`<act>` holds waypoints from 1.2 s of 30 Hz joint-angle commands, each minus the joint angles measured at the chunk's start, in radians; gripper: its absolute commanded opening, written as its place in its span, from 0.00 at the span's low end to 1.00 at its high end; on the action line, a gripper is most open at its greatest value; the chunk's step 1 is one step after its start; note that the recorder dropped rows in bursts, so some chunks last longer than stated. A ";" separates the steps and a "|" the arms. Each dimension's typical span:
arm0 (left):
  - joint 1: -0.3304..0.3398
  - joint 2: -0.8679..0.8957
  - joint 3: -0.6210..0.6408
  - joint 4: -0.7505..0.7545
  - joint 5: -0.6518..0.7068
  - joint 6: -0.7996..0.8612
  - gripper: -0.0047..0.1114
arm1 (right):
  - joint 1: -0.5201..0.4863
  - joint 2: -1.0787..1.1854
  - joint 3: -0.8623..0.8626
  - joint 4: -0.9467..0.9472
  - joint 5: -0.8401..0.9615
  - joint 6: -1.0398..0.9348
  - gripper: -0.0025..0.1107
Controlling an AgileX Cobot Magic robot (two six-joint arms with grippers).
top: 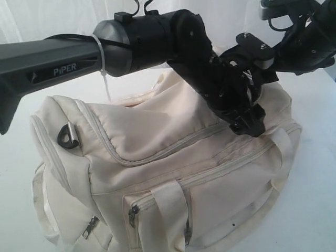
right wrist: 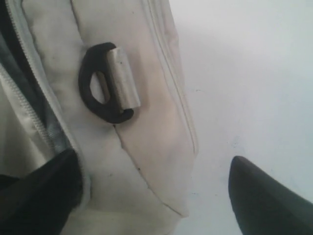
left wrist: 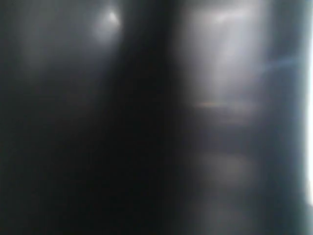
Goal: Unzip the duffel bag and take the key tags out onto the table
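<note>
Left claw [top: 247,122] is nosed down at the top of the duffel bag [top: 157,173], probably fishing for the key tags. Those aren't visible anywhere, so likely inside. Its wrist view is just dark blur, so can't tell if it's spread or pinching. Right claw [right wrist: 152,164] is spread wide and empty by the D-ring [right wrist: 105,93], half over the counter [right wrist: 244,73]. The zipper [right wrist: 29,98] there looks open.

1. "PiPER": white lettering [top: 64,67], printed on the grey link of the left arm [top: 31,55], as seen in the exterior view.
2. A small white arrow-like mark [top: 34,76] is shown beside it on the same link.
</note>
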 commanded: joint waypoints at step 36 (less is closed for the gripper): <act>-0.009 -0.110 0.001 0.185 0.258 -0.028 0.65 | -0.223 -0.036 0.100 0.496 0.305 -0.293 0.36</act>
